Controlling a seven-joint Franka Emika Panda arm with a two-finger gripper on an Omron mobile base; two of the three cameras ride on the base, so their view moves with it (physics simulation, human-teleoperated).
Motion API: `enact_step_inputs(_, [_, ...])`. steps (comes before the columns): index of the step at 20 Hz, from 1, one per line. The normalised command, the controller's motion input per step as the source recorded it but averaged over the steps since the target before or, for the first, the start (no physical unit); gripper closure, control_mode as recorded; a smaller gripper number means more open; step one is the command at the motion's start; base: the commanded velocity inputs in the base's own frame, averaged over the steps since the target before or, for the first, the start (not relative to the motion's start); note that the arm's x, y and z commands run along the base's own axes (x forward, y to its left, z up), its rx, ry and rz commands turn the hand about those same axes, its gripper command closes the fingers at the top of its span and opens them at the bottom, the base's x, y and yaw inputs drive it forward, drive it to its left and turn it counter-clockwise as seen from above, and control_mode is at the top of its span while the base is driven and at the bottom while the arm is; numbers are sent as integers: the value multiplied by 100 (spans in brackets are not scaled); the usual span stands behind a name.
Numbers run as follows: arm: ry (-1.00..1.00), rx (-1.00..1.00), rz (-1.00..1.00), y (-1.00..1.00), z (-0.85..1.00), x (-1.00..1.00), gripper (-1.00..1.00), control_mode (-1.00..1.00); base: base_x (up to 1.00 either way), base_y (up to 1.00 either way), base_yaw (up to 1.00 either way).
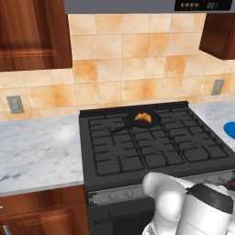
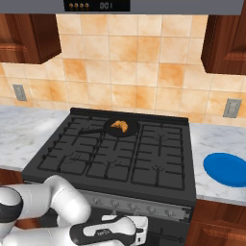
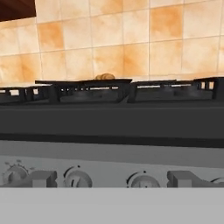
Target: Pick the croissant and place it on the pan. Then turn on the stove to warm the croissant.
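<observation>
The golden croissant (image 1: 143, 118) (image 2: 118, 126) lies in the small black pan (image 1: 154, 122) (image 2: 130, 130) on a rear burner of the black stove (image 1: 137, 151) (image 2: 120, 161). In the hand view the croissant (image 3: 105, 77) peeks over the pan's rim (image 3: 109, 81) far behind the stove's front edge (image 3: 113, 118). My gripper (image 3: 113, 178) is open and holds nothing. Its fingertips (image 3: 43, 178) stand wide apart, level with the grey knob strip (image 3: 113, 159) and close in front of it. Seen from the right base, the gripper (image 2: 142, 227) sits low before the knobs (image 2: 150, 209).
Several round knobs (image 3: 78, 178) line the front strip. A blue plate (image 2: 228, 169) (image 1: 231, 130) rests on the marble counter (image 2: 211, 139) right of the stove. Marble counter (image 1: 36, 147) also runs to the left. Wood cabinets (image 1: 32, 32) hang above.
</observation>
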Motion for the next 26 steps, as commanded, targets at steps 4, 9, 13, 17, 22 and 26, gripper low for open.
enact_step_inputs(4, [0, 0, 0, 0, -19, 6, -100, -100, 0, 0, 0])
enact_step_inputs(9, [0, 0, 0, -1, -13, 8, -100, -100, 0, 0, 0])
enact_step_inputs(13, [-6, 0, 0, -10, 0, 6, -100, -100, 0, 0, 0])
enact_step_inputs(17, [-10, 0, 0, -6, 0, 0, -100, -100, 0, 0, 0])
enact_step_inputs(22, [-7, 0, 0, -2, 0, 3, -100, -100, 0, 0, 0])
enact_step_inputs(26, [-6, 0, 0, -8, 0, 15, -100, -100, 0, 0, 0])
